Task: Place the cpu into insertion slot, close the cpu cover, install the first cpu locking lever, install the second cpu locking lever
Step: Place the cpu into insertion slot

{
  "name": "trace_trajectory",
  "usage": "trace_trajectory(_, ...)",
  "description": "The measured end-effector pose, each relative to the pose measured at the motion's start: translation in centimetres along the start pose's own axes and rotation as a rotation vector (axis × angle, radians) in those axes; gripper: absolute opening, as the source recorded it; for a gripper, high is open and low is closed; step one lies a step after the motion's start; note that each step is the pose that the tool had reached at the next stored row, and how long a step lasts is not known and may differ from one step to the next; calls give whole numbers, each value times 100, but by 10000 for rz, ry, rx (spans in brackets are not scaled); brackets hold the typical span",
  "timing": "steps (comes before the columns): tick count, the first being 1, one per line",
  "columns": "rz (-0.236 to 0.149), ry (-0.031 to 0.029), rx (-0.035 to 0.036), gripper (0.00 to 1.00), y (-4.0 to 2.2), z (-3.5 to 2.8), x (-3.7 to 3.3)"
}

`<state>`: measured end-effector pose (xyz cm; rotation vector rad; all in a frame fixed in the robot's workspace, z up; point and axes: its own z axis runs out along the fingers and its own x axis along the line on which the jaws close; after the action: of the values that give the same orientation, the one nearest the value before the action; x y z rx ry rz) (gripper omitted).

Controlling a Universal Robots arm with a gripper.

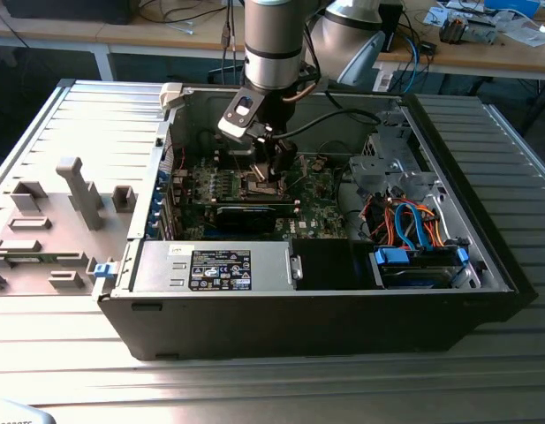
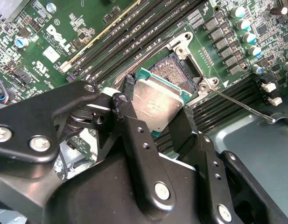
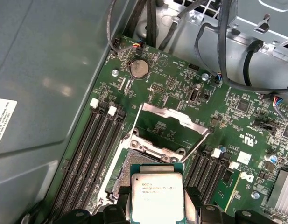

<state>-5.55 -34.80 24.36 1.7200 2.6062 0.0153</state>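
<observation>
My gripper (image 2: 153, 115) is shut on the cpu (image 2: 155, 103), a small square chip with a dull silver top, clamped by two opposite edges between the black fingers (image 2: 129, 121). In both wrist views the cpu (image 3: 157, 193) hangs slightly tilted just above the insertion slot (image 3: 143, 161), partly covering its dark centre (image 2: 174, 74). The cpu cover (image 3: 172, 116) stands swung open beyond the socket. Two thin locking levers (image 3: 196, 143) stick up unlatched beside it; one lever (image 2: 239, 103) stretches out over the board. In the exterior view the gripper (image 1: 270, 168) reaches down into the open computer case.
Black memory slots (image 3: 90, 149) flank the socket on both sides. A long black card (image 1: 246, 215) and the power supply (image 1: 215, 265) lie at the case front. Coloured cables (image 1: 404, 221) and drive bays sit at the exterior view's right. Grey case walls (image 3: 45, 70) stand close by.
</observation>
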Motion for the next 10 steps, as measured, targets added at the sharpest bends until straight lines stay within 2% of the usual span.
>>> trace_trajectory(10, 359, -7, 4, 54, 0, 7, 0)
